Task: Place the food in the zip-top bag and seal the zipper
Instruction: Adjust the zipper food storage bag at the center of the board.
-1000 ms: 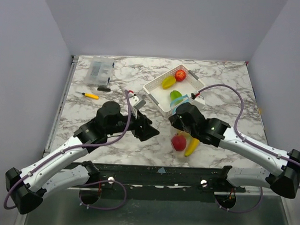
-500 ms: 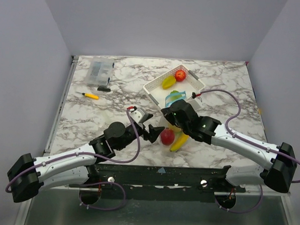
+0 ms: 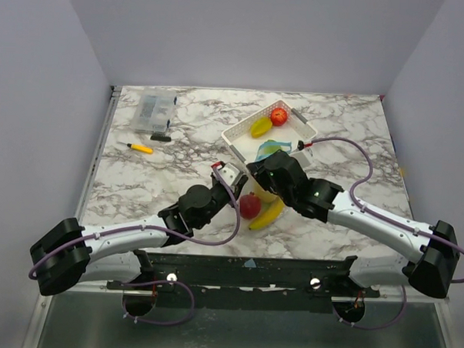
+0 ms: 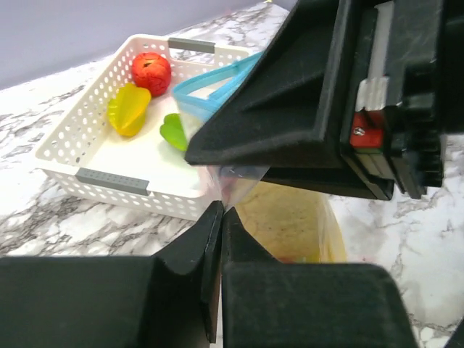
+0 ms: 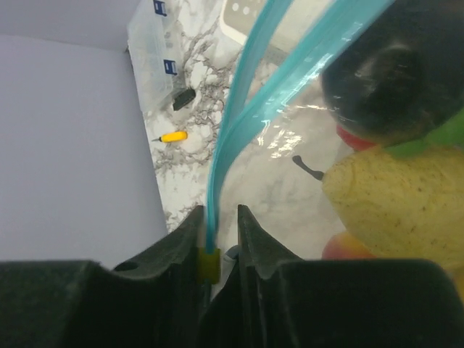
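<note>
The clear zip-top bag [image 3: 258, 200] lies mid-table with a red fruit [image 3: 249, 205] and a yellow banana [image 3: 267, 215] inside. Its blue-green zipper [image 3: 273, 147] rises toward the basket. My left gripper [image 3: 237, 190] is shut on the bag's clear film [image 4: 233, 185], just below the right gripper's black body. The banana [image 4: 290, 221] shows through the plastic. My right gripper [image 5: 220, 210] is closed narrowly around the zipper [image 5: 239, 123], which lies against its left finger. More food sits in the basket: a red apple [image 4: 151, 71], a yellow piece [image 4: 128, 109] and a green piece [image 4: 172, 130].
The white perforated basket [image 3: 239, 143] stands just behind the bag. A small clear hard box [image 3: 156, 113] sits at the back left. A yellow-handled tool [image 3: 141, 148] lies in front of it. The two arms meet close together at the bag.
My left gripper came in from the left and shut on the bag's film. The bag with the red fruit and banana shifted left. The right jaws eased slightly apart.
</note>
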### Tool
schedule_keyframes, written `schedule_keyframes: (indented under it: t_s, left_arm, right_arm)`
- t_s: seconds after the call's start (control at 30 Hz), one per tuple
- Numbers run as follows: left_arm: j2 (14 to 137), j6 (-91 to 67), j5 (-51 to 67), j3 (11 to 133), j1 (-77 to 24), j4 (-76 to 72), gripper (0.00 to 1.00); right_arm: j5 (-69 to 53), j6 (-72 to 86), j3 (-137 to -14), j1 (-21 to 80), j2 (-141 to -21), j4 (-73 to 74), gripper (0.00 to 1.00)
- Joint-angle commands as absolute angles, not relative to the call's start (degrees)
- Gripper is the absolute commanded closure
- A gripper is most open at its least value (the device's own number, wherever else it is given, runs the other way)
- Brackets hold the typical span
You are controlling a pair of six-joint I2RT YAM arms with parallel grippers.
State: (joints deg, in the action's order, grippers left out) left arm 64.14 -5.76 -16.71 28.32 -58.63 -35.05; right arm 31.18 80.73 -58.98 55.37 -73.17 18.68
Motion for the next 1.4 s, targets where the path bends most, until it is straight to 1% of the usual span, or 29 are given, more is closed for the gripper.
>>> schedule_keyframes:
  t_s: [0.0,0.07,0.1,0.13,0.23,0.27,0.33,0.4,0.43,0.47,0.53,0.63,0.7,0.8,0.9,0.97,1.07,1.1,1.17,1.2,1.37]
  left_arm:
    - [64.1,-4.0,-22.88,30.93,-58.51,-36.17,1.0]
    - [62.31,-4.54,-18.06,30.87,-57.31,-34.12,1.0]
    - [61.18,-5.29,-15.52,30.73,-56.49,-33.15,1.0]
    - [60.12,-6.12,-12.15,30.3,-55.29,-33.01,1.0]
    - [56.93,-8.07,-3.75,29.8,-51.9,-31.84,1.0]
    - [56.01,-8.55,-1.9,29.86,-50.96,-31.1,1.0]
    - [54.54,-9.8,3.57,29.4,-48.53,-30.79,1.0]
    - [53.82,-11.63,10.87,28.79,-45.23,-31.39,1.0]
    - [53.69,-12.82,14.32,28.61,-43.57,-31.57,1.0]
    - [53.69,-14.02,16.87,28.39,-41.99,-31.85,1.0]
    - [53.85,-15.99,20.14,28.45,-39.65,-31.42,1.0]
    - [53.83,-17.23,22.13,28.49,-37.73,-30.33,1.0]
    - [53.67,-17.69,23.37,28.14,-36.82,-30.46,1.0]
    - [53.53,-18.02,24.63,28.14,-35.84,-30.06,1.0]
    - [53.69,-18.31,24.76,27.86,-35.27,-30.2,1.0]
    - [53.92,-18.69,24.71,27.55,-34.82,-30.62,1.0]
    - [54.49,-19.7,25.1,27.4,-34.46,-31.3,1.0]
    - [54.54,-19.92,25.26,27.33,-34.44,-31.65,1.0]
    - [54.66,-20.45,25.27,27.2,-34.37,-31.99,1.0]
    - [54.67,-20.6,25.34,27.2,-34.22,-32.07,1.0]
    - [54.96,-21.18,25.51,27.39,-34.12,-32.26,1.0]
  right_arm:
    - [31.44,69.22,-61.23,54.58,-70.45,13.25,0.58]
    - [26.76,56.05,-61.11,52.31,-68.51,10.43,0.43]
    - [22.13,49.04,-61.28,50.39,-67.57,9.62,0.34]
    - [17.14,43.05,-62.0,48.6,-66.94,8.88,0.29]
    - [9.5,30.65,-67.24,41.78,-66.64,17.7,0.16]
    - [7.16,27.68,-68.73,38.97,-66.37,19.55,0.15]
    - [2.27,21.4,-68.84,34.0,-65.0,19.97,0.06]
    - [-6.23,18.71,-67.74,27.07,-64.7,18.58,0.03]
    - [-11.28,19.0,-66.42,23.65,-65.14,16.83,0.02]
    - [-14.11,20.47,-65.7,20.35,-65.9,16.1,0.02]
    - [-18.02,23.97,-63.99,16.92,-67.56,14.28,0.03]
    - [-17.19,31.24,-59.44,14.68,-68.9,11.03,0.03]
    - [-16.89,32.45,-58.55,14.58,-70.42,12.07,0.03]
    - [-15.44,32.28,-59.12,14.59,-72.22,18.24,0.1]
    - [-17.13,34.11,-56.4,14.4,-70.33,19.32,0.18]
    - [-17.91,36.68,-53.36,13.48,-68.7,18.78,0.19]
    - [-20.87,40.96,-50.44,9.75,-69.45,18.16,0.21]
    - [-22.03,42.83,-49.82,9.03,-70.33,17.99,0.25]
    - [-24.19,45.34,-48.67,8.59,-72.03,17.42,0.35]
    - [-24.89,46.06,-48.48,8.59,-72.97,17.41,0.37]
    - [-28.89,48.66,-44.0,8.59,-73.58,12.35,0.37]
